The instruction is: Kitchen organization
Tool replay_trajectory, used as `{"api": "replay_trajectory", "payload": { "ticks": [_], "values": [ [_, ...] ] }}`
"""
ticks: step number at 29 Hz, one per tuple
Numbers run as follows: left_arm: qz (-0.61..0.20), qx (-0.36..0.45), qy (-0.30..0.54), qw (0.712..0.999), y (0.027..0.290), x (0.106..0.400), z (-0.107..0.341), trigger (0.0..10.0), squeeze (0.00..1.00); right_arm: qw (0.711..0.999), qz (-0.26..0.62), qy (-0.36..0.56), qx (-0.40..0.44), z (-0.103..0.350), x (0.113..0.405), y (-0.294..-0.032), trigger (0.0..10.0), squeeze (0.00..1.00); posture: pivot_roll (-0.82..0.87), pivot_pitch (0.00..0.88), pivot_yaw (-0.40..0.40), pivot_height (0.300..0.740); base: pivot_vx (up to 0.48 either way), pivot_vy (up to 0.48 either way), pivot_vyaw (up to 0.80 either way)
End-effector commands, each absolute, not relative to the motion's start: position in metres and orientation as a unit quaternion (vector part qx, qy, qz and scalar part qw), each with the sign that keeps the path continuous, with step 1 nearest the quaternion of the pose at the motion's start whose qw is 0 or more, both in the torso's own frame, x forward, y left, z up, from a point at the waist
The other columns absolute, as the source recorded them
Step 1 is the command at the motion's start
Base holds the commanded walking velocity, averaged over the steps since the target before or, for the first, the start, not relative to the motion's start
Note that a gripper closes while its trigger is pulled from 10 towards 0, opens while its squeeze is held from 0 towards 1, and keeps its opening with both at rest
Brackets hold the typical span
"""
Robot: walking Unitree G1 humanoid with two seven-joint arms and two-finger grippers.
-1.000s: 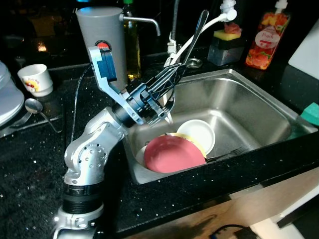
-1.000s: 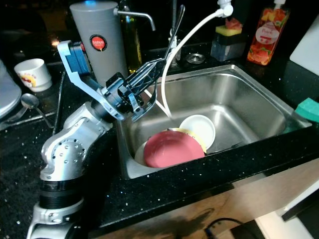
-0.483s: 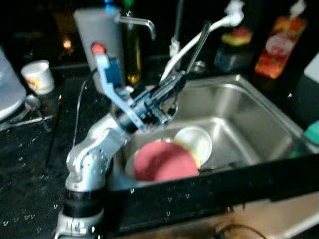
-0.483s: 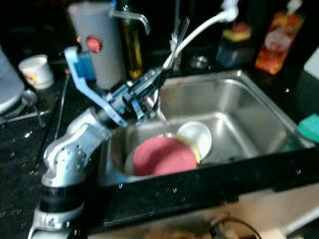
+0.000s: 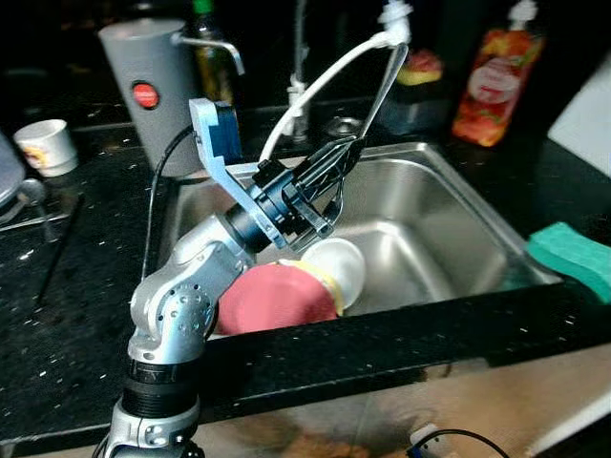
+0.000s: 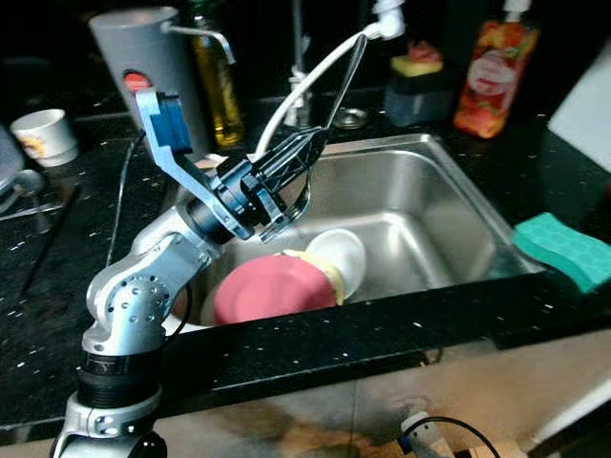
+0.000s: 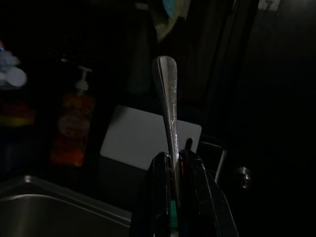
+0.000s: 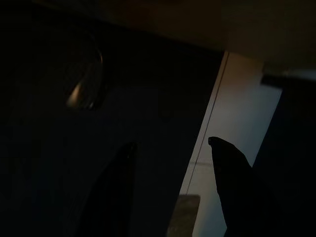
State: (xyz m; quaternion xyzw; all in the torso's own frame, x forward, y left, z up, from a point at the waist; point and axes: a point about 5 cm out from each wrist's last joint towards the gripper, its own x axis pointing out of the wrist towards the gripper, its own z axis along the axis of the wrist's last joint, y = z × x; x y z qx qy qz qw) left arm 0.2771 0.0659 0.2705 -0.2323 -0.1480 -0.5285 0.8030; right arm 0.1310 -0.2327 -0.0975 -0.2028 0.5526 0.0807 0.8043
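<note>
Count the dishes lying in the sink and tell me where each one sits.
3 visible: a pink plate at the sink's near left, a yellow plate under it, and a white bowl to their right. More may lie hidden beneath.

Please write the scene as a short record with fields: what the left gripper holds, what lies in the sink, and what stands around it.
left gripper: shut on a metal utensil, handle pointing up, above the sink
right gripper: open, idle in a dark place
in sink: red plate, white bowl beside it
behind sink: orange soap bottle, grey canister
right of sink: green sponge on the black counter
far left: white cup
</note>
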Motion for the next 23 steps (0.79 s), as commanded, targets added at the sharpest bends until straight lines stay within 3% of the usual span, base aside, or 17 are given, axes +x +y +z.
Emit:
{"api": "replay_trajectory", "payload": {
  "ticks": [1, 5, 12, 23],
  "values": [
    [-0.516, -0.226, -0.144, 0.814, 0.0692, 0.279, 0.2687, 10.0, 0.0, 0.808, 0.086, 0.549, -0.198, -0.0977, 0.1339, -0.2275, 10.0, 0.0, 0.0, 0.0, 0.017, 0.74, 0.0, 0.0, 0.0],
    [-0.509, -0.223, -0.135, 0.821, 0.0683, 0.2803, 0.2666, 10.0, 0.0, 0.807, 0.086, 0.549, -0.198, -0.0978, 0.1337, -0.2274, 10.0, 0.0, 0.0, 0.0, 0.017, 0.74, 0.0, 0.0, 0.0],
    [-0.507, -0.214, -0.135, 0.824, 0.0661, 0.2805, 0.2659, 10.0, 0.0, 0.807, 0.088, 0.549, -0.199, -0.0978, 0.1338, -0.2271, 10.0, 0.0, 0.0, 0.0, 0.016, 0.74, -0.313, 0.0, 0.0],
    [-0.502, -0.22, -0.137, 0.825, 0.0649, 0.2814, 0.2644, 10.0, 0.0, 0.807, 0.088, 0.549, -0.198, -0.0979, 0.1337, -0.2269, 10.0, 0.0, 0.0, 0.0, 0.018, 0.74, -0.3, -0.175, 0.0]
  ]
}}
